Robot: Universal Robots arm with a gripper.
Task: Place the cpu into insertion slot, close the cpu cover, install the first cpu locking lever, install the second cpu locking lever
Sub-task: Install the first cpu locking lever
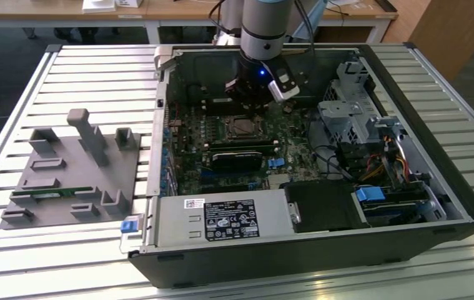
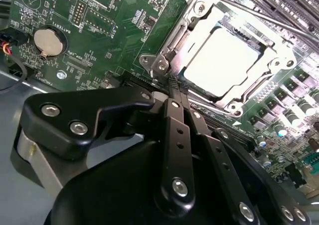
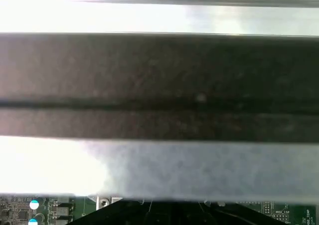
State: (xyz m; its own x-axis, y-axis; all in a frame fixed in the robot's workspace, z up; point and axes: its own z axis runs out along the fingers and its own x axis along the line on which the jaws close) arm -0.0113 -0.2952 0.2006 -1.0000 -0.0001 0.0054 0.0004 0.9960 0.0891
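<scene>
Cpu seated in insertion slot, cpu cover down over it; gripper pressed together at socket's edge, levers apparently pending

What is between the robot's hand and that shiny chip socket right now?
Nothing visible. In the second wrist view the hand, its fingers together, sits right at the edge of the cpu cover, which lies over the cpu in the insertion slot. Green motherboard full of parts surrounds them.
</scene>
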